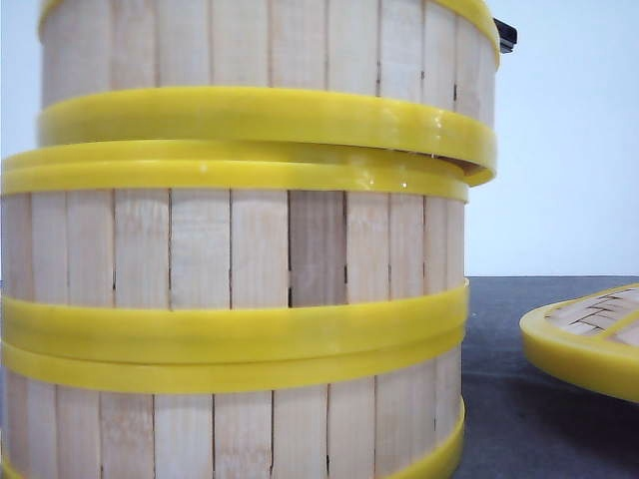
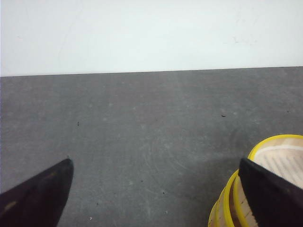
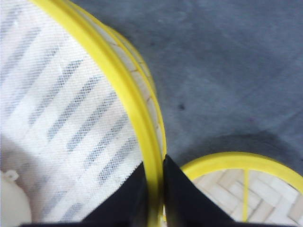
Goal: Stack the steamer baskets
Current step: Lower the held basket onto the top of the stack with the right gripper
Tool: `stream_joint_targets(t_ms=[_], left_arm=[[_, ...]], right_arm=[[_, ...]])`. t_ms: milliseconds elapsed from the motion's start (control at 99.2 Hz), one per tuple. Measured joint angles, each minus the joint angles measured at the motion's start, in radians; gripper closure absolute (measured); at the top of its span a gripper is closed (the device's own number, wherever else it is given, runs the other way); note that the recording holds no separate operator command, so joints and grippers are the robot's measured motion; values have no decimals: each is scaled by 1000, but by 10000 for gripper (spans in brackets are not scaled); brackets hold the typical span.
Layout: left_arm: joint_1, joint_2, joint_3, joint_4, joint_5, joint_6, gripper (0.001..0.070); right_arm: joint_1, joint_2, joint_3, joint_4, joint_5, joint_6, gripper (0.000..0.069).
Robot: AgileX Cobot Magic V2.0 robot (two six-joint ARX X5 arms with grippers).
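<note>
Three steamer baskets fill the front view, one on another: the bottom basket (image 1: 230, 429), the middle basket (image 1: 230, 249) and the top basket (image 1: 270, 40). The top one sits shifted a little to the right, its lower rim overhanging the rim below. My right gripper (image 3: 154, 189) is shut on the top basket's yellow rim (image 3: 113, 71), one finger inside and one outside; a white mesh cloth lines that basket. Only a black corner of the right gripper (image 1: 505, 35) shows in the front view. My left gripper (image 2: 154, 189) is open over bare table, the stack (image 2: 226, 208) beside one finger.
A flat yellow-rimmed woven lid (image 1: 589, 339) lies on the dark grey table to the right of the stack, also below my right gripper as the lid (image 3: 236, 189). A small white object (image 3: 9, 198) lies inside the top basket. A pale wall stands behind.
</note>
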Motion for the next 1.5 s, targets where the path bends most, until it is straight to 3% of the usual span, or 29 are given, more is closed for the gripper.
stream_joint_targets(t_ms=[212,383,1008,1069,1169,1230,1502], left_arm=[[0,0,0,0,0,0,16],[0,0,0,0,0,0,16],[0,0,0,4,0,0,16],[0,0,0,4,0,0,16],[0,0,0,3,0,0,16],[0,0,0,3,0,0,16],[0,0,0,3,0,0,16]], right_arm=[[-2,0,0,0,-11,-1,668],[13,0,0,21,-102,-3,668],[21,1,-1,34,-83,3,665],[21,1,-1,48,-87,6,638],[21,1,-1,74,-99,19,513],[21,1,-1,75,-101,22,471],[13,2,44,62,-101,15,434]])
